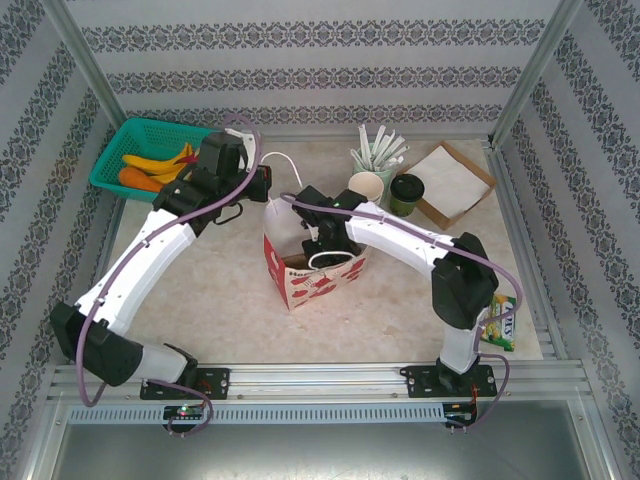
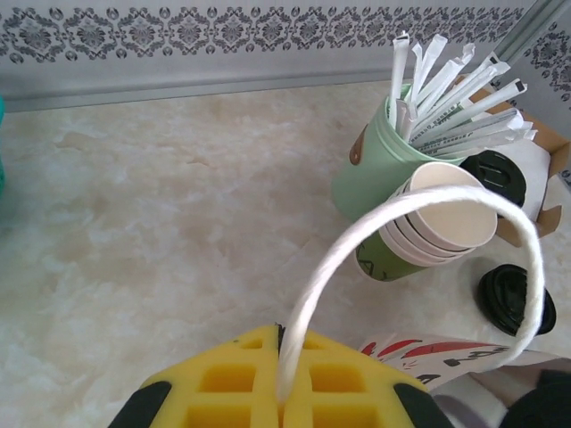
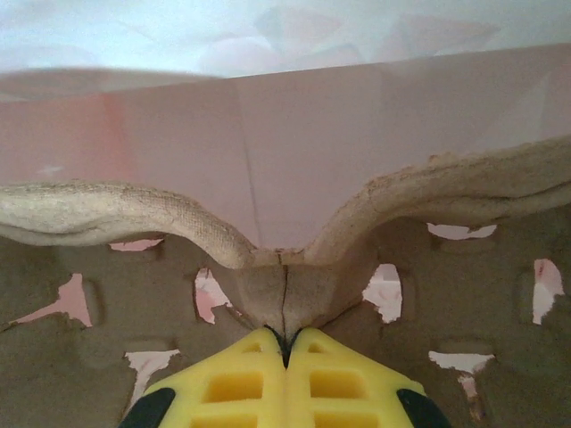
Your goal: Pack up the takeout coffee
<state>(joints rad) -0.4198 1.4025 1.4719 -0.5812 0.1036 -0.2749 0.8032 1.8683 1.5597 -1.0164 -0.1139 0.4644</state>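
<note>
The bag [image 1: 300, 275] carried red print and some lettering, but I could not read it from the top camera. The small green and yellow packet [image 1: 503, 322] at the near right was no clearer. The coffee [image 1: 405, 195], a small dark-green paper cup whose top looked dark from above, stood on the table [image 1: 230, 300] to the far right of the bag, just beside the stack [image 1: 368, 185] of like cups. My left end effector [image 2: 284, 337] was clamped on the bag's white cord handle [image 2: 533, 276]. My right end effector [image 3: 285, 339] was pinched together on a brown pulp tray [image 3: 80, 374] inside the bag.
</note>
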